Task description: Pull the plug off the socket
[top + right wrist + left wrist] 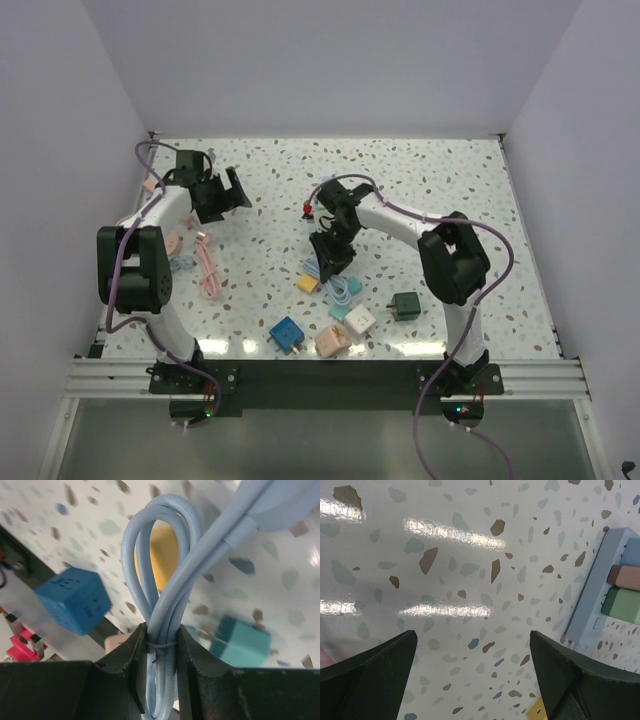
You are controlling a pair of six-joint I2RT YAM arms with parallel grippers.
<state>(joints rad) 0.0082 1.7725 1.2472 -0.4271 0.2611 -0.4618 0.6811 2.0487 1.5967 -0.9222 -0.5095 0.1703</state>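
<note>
Tabletop (450, 190) of white stone pattern with brown, grey and blue flecks, glossy under the lights, closed in by plain white walls (320, 60) on three sides. Marks on the face of the blue cube (75, 600) were too blurred for you to read.

Your left gripper (472, 637) stood wide open above bare table, holding nothing. At the right edge of its view lay a pale blue power strip (590, 605) with three plugs seated in a row: a blue plug (632, 550), a pink plug (626, 577) and a green plug (620, 605).

Your right gripper (160, 637) was closed narrow on a tied bundle of pale blue cable (162, 612), its loop standing up between the fingers. The cable ran on to a pale blue plug (285, 505) at the top right corner; you could not tell what that plug sat in.

From above, the right gripper hung near the table's middle. A yellow adapter (308, 284), a peach cube (333, 341), a white cube (361, 320) and a dark green cube (405, 305) lay toward the near edge. A pink cable (208, 272) lay beside the left arm.
</note>
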